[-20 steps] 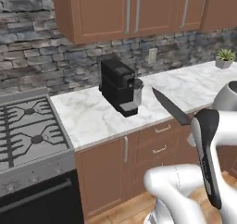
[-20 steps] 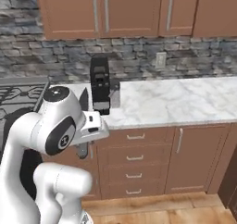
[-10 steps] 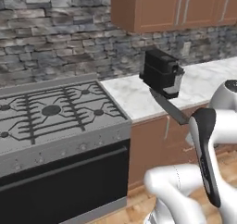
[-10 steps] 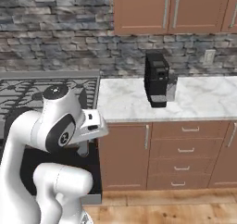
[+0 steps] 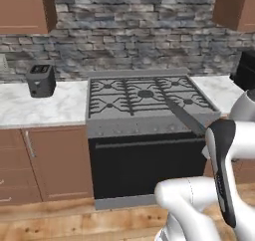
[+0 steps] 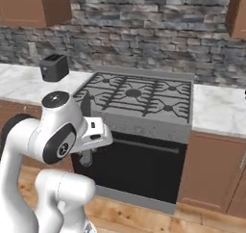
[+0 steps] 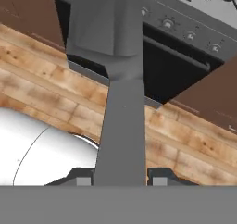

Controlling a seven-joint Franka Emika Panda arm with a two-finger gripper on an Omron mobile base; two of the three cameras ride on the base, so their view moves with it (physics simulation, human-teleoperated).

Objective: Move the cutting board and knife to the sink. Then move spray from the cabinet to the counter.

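So the gripper [image 7: 118, 177] has its two fingers clamped on the handle of the knife [image 7: 121, 93], one dark tip on each side of it, and the knife runs straight up the middle of the hand view with the wide blade at the top. Past it you can see wooden floor planks and the black oven door [image 7: 178, 72] with a row of knobs above it. In the left base view the dark blade [image 5: 183, 116] pokes out from behind the white arm and slants up and left, in front of the grey gas stove [image 5: 144, 98]. In the right base view the grey sliver by the arm's upper joint is probably the blade too, but it's too small to be sure. The white marble counter [image 5: 35, 108] sits on both sides of the stove, with a small black toaster [image 5: 41, 80] on the left stretch, well away from the knife. Stone backsplash behind, brown wall cabinet [image 5: 25, 8] up top left.
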